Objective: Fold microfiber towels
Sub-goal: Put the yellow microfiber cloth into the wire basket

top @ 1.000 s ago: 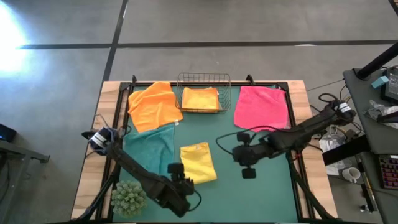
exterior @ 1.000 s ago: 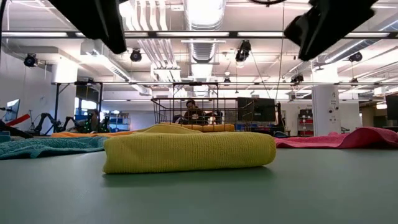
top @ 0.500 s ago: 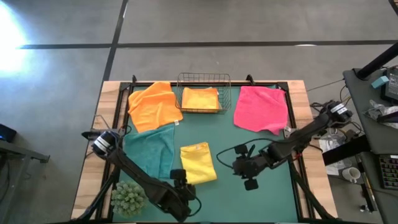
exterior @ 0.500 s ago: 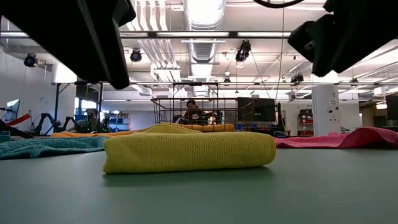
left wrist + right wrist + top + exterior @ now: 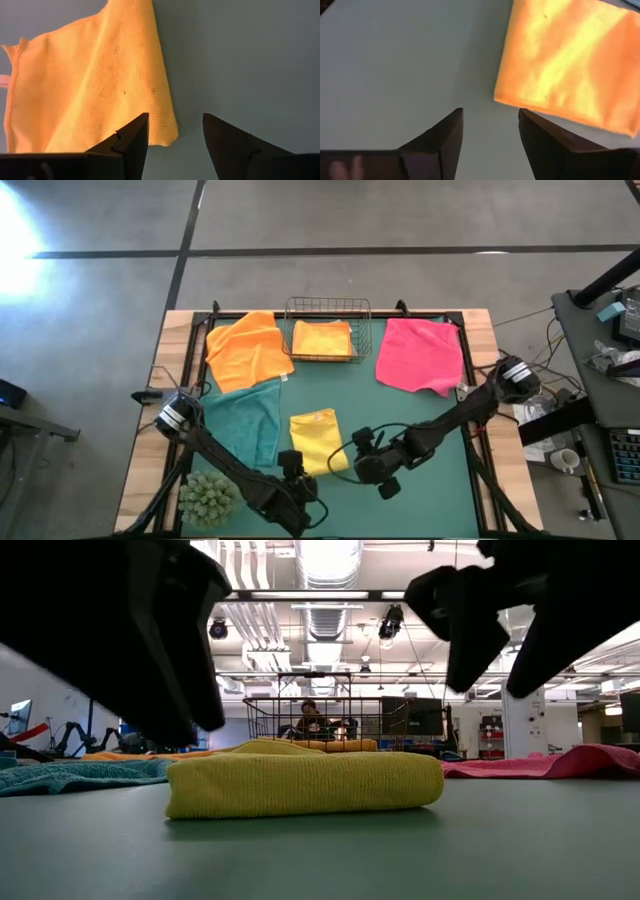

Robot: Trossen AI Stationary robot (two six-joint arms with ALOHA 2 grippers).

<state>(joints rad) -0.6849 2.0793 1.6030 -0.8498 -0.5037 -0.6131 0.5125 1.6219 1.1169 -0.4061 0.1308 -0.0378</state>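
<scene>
A folded yellow microfiber towel (image 5: 318,442) lies flat on the green table mat (image 5: 420,500), seen edge-on in the low view (image 5: 305,783). My left gripper (image 5: 297,465) hovers open at the towel's near left corner (image 5: 167,137), fingers (image 5: 127,142) pointing down at it without touching. My right gripper (image 5: 353,453) hovers open just off the towel's right edge (image 5: 530,102), also clear of it. In the low view both grippers hang dark above the towel, the left (image 5: 130,640) and the right (image 5: 500,620).
A teal towel (image 5: 245,420) lies spread left of the yellow one, an orange towel (image 5: 245,350) at the far left, a pink towel (image 5: 420,355) at the far right. A wire basket (image 5: 328,310) at the far edge holds a folded orange towel (image 5: 322,338). A green plant ball (image 5: 207,498) sits near left.
My right gripper has come down and moved toward the table's left and near edge, up to the yellow towel's right side, rolling its wrist and spreading its fingers open. My left gripper has sunk lower over the towel's near left corner. The towel has not moved.
</scene>
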